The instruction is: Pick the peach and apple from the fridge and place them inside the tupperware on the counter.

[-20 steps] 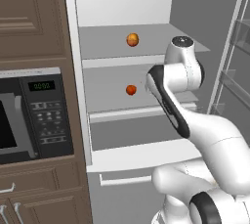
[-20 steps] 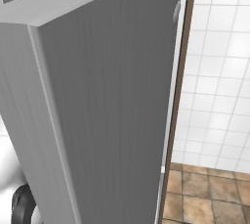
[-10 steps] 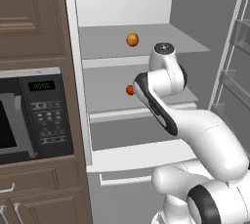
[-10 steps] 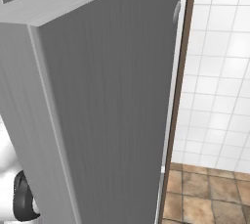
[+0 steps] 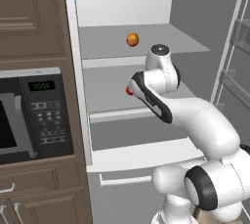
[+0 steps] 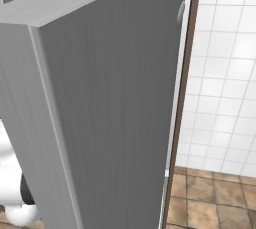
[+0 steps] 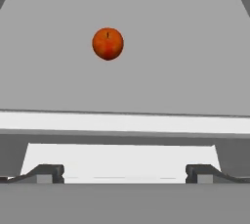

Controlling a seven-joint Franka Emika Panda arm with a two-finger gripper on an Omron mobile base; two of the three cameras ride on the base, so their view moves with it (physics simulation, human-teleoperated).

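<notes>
The fridge (image 5: 146,47) stands open with the arm reaching in at the middle shelf. The apple (image 7: 108,43), deep red-orange, sits alone on that shelf, well back from its pale front lip. It is round, with no long axis to speak of; its small dark stem dimple faces up and toward the camera. In the left base view the apple (image 5: 129,90) peeks out just left of the arm's wrist, mostly covered by it. The gripper (image 7: 125,174) hangs in front of the shelf edge with its fingers (image 7: 46,173) spread wide, holding nothing, the apple far ahead of them. Nothing lies between gripper and apple but bare shelf. The peach (image 5: 132,39), lighter orange-yellow, rests on the shelf above. A black microwave (image 5: 31,113) sits in the brown cabinetry to the left. In the right base view the grey fridge door (image 6: 110,103) blocks the scene, white wall tiles (image 6: 225,68) beside it
</notes>
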